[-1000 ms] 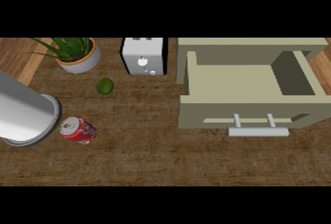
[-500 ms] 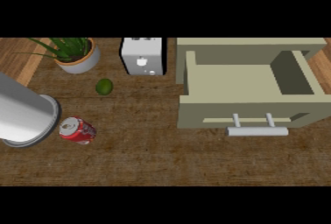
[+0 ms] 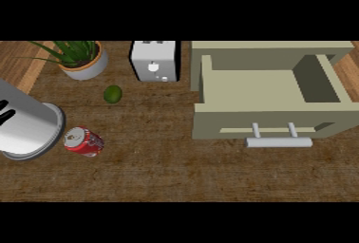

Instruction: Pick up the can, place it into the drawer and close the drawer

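can [image 3: 84,142] on the counter [image 3: 175,175], just beside the silver-grey cylinder [image 3: 26,127], well apart from the open drawer [image 3: 266,115] | left hand [image 3: 4,110] cut off at the frame edge, so I can't tell whether it is open or closed; right hand out of view | I judge the can light, thin-walled, slick and easy to dent; standing upright | I'd wrap it round mid-body

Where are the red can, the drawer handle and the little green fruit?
red can [image 3: 84,142]: head view, on its side wall just below the lid.
drawer handle [image 3: 279,142]: head view, middle of the bar.
green fruit [image 3: 113,94]: head view, its centre.
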{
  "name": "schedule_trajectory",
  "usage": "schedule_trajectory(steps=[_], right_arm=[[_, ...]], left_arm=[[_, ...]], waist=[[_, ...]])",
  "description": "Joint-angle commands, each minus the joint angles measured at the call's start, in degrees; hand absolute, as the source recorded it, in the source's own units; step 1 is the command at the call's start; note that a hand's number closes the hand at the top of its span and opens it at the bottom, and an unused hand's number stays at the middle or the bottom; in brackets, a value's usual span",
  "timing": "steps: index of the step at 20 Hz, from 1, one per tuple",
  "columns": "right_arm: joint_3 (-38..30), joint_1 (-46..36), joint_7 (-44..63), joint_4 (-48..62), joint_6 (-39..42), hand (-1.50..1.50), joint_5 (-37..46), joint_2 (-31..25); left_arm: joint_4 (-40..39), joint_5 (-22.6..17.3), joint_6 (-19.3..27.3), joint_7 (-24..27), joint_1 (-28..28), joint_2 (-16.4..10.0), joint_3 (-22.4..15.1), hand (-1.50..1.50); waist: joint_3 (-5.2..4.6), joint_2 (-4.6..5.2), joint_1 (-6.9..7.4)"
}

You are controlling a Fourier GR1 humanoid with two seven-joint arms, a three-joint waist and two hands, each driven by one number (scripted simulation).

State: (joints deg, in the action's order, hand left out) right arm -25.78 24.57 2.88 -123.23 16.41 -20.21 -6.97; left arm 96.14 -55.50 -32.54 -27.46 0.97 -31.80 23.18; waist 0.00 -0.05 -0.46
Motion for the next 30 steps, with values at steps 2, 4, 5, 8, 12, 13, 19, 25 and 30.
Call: schedule_trajectory(steps=[2,4,5,8,12,13,19,25,30], right_arm=[[-5.0,-0.1,-2.1,4.7,4.3,-1.5,-2.9,-1.6],[-3.1,1.7,-1.3,0.1,4.1,-1.5,-1.1,0.8],[-3.8,0.3,0.9,0.3,3.5,-1.5,-1.9,0.3],[-4.1,0.3,2.9,-2.0,3.0,-1.5,-1.1,2.2],[-8.0,2.0,-0.9,1.8,8.6,-1.5,-3.6,0.7],[-7.9,0.8,1.7,0.1,6.9,-1.5,-4.0,1.1],[-6.5,1.8,0.4,-0.8,9.3,-1.5,-0.3,4.7],[-7.1,-1.7,3.9,-1.0,7.9,-1.5,-0.7,4.6],[-12.4,-2.8,4.6,1.7,10.0,-1.5,-5.6,0.8]], left_arm=[[-6.9,5.8,-1.2,1.6,-3.8,2.5,-1.5,-1.5],[-0.1,11.2,7.1,0.7,-6.5,6.4,-6.3,-1.5],[-4.6,10.0,3.9,0.8,-7.7,5.6,-5.7,-1.5],[-4.5,13.8,1.6,4.4,-5.3,8.3,-5.1,-1.5],[-11.1,20.5,-2.7,10.5,-4.5,9.2,-4.7,-1.5],[-13.1,18.5,-1.7,8.2,-7.9,7.0,-3.5,-1.5],[-17.8,31.0,-0.6,18.1,-7.0,12.9,-6.6,-1.5],[-24.2,35.6,-2.3,27.0,-5.8,12.2,-4.7,-1.5],[-38.7,41.3,-3.6,35.9,-11.0,10.1,-4.0,-1.5]], waist=[[0.0,0.07,-0.12],[0.03,0.03,-0.29],[0.0,0.06,-0.1],[-0.01,0.03,0.12],[-0.01,0.03,0.01],[-0.01,0.04,0.02],[-0.01,0.05,0.04],[-0.01,0.05,0.3],[-0.03,0.12,0.04]])
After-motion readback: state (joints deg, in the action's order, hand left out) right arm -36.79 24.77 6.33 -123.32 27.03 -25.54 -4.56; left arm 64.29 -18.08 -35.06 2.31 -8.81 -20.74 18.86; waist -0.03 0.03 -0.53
